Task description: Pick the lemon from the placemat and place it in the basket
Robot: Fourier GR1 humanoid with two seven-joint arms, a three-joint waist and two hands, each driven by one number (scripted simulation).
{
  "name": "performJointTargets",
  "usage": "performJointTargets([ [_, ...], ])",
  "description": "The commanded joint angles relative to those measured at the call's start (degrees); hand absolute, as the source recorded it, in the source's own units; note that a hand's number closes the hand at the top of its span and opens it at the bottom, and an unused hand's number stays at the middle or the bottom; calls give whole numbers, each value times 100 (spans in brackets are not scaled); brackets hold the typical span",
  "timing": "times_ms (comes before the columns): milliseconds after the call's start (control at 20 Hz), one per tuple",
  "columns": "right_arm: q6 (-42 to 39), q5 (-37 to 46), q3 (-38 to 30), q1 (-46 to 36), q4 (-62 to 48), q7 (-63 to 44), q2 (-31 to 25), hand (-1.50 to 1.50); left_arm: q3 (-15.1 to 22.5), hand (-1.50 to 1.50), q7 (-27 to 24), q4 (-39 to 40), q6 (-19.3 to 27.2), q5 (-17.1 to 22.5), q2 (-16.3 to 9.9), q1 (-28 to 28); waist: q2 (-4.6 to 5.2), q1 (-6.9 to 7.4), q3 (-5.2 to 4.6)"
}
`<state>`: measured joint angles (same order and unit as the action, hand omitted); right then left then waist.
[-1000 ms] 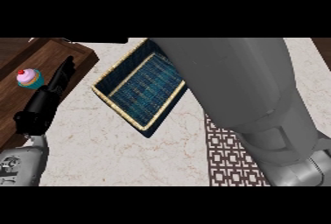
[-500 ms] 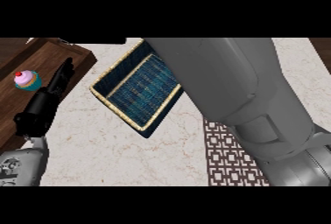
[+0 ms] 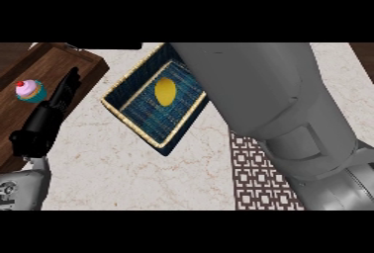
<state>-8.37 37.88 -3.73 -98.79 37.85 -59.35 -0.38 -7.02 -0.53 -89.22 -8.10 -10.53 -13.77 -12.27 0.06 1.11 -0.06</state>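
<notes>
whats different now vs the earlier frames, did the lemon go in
The lemon now lies inside the blue basket, which showed no lemon in both earlier pictures. The right forearm has barely moved, uncovering hardly any more of the basket; the right hand itself is out of view. The left hand has shifted slightly toward the view's left; the cupcake, wooden board and placemat look nearly unchanged.

Lemon [image 3: 165, 91]: yellow, oval, lying inside the basket near its middle, long axis upright in the view.
Basket [image 3: 143, 135]: rectangular, blue woven floor, tan rim, sitting askew on the counter.
Placemat [image 3: 257, 176]: brown lattice pattern, flat, beside the basket.
</notes>
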Motion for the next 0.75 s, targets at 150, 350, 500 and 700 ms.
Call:
performJointTargets([
  [150,2221,527,-284,297,494,-277,-134,-150,-34,0,-98,-29,-6,17,3,176,-4,-58,2],
  [350,2809,850,-472,380,883,-710,-375,-150,-155,0,23,-108,-73,127,-86,156,-57,-152,7],
  [500,2927,1066,-509,775,1325,-802,-545,-150,-137,0,-89,43,4,5,-71,210,-73,-255,10],
  [700,2831,1196,-808,1374,2102,-728,-1130,-150,-329,0,-169,-71,-65,150,-177,453,-119,-335,19],
])
